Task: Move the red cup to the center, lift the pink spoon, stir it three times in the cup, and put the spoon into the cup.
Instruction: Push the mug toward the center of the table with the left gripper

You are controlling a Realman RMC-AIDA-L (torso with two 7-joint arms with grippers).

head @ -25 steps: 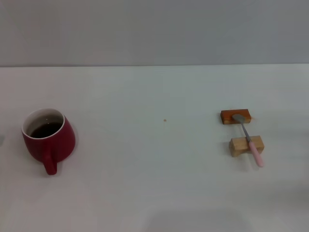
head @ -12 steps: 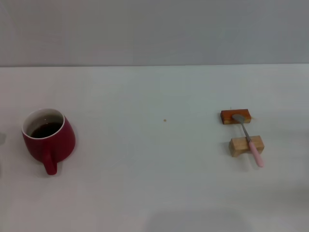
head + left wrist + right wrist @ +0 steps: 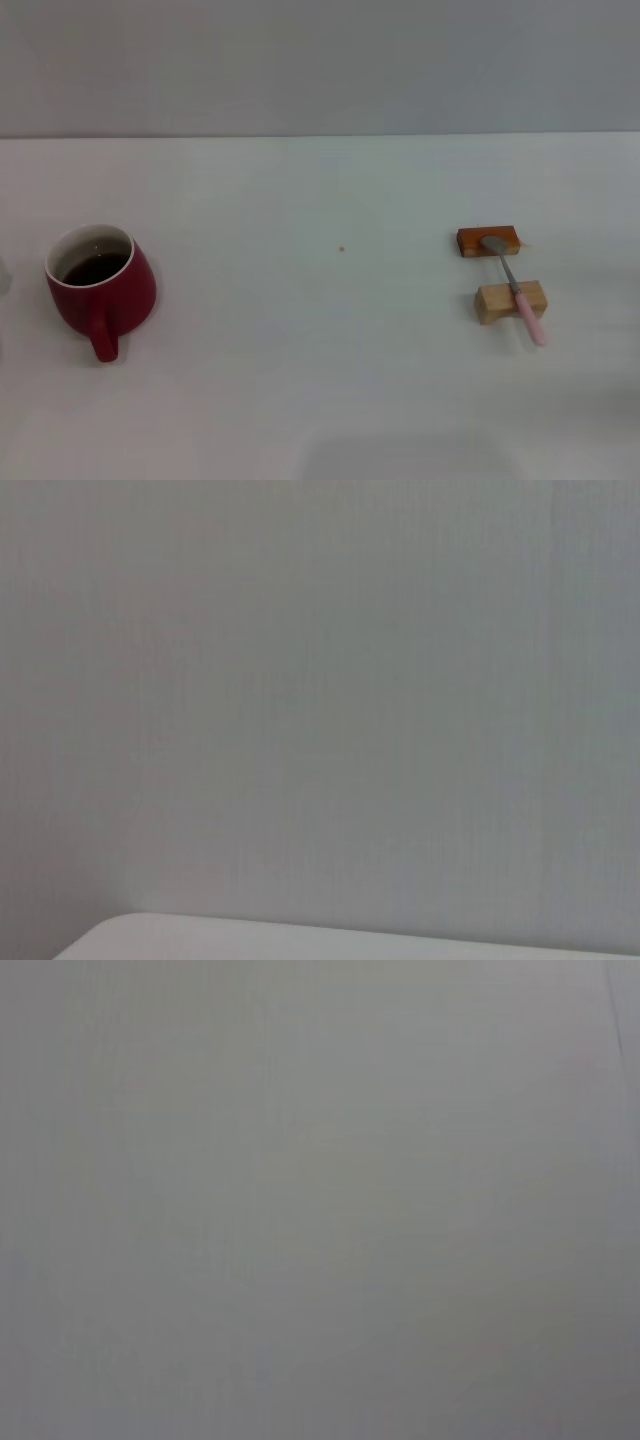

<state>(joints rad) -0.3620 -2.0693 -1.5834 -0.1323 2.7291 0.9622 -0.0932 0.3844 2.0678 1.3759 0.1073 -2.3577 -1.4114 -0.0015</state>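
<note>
Cup [image 3: 99, 281] is sitting far out on the robot's left side of the table [image 3: 300, 380], upright, dark liquid showing inside, and nothing is touching it yet. Neither gripper is showing in any view, so I can't tell how far open either one is or whether it's carrying anything; both wrist cameras are staring at a blank grey wall, the left one catching only an edge of the table.

First job looks like shifting the cup to the centre, so the left arm is likely the one going in. Handle is pointing toward the robot, slightly to its right, so a grasp on the body or the handle from the near side should be working best. Keep it level and slow, because that liquid could slosh.

Spoon [image 3: 513, 287] is lying well apart on the right, bridging two blocks [image 3: 510, 301]: metal bowl resting on the darker far one, neck crossing the paler near one. Long axis is running away from the robot, pink handle end pointing back toward it and overhanging the near block, raised nicely for a pinch.
</note>
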